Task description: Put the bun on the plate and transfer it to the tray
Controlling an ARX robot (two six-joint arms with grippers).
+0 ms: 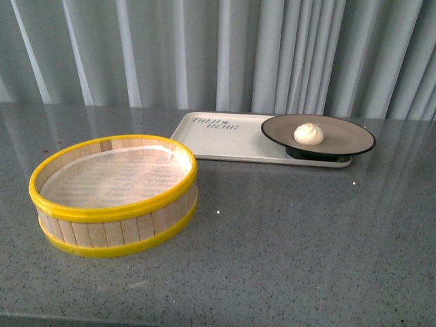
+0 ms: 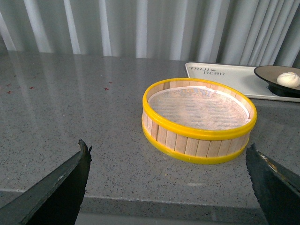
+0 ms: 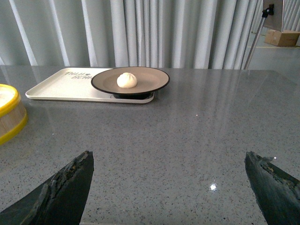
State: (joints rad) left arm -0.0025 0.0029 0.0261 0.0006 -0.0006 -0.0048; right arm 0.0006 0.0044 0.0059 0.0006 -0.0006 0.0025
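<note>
The white bun (image 1: 308, 133) sits on the grey-beige plate (image 1: 347, 136), which rests on the right end of the cream tray (image 1: 225, 136) at the back of the table. They also show in the right wrist view: bun (image 3: 126, 80), plate (image 3: 152, 82), tray (image 3: 61, 84). In the left wrist view the bun (image 2: 288, 79), plate (image 2: 267, 75) and tray (image 2: 225, 77) are at the far right. Neither arm shows in the front view. My left gripper (image 2: 168, 154) is open and empty near the table's front edge. My right gripper (image 3: 168, 161) is open and empty, well short of the tray.
A yellow-rimmed wooden steamer basket (image 1: 113, 194), with nothing in it, stands front left on the grey speckled table (image 1: 306, 238); it also shows in the left wrist view (image 2: 199, 119). Grey curtains hang behind.
</note>
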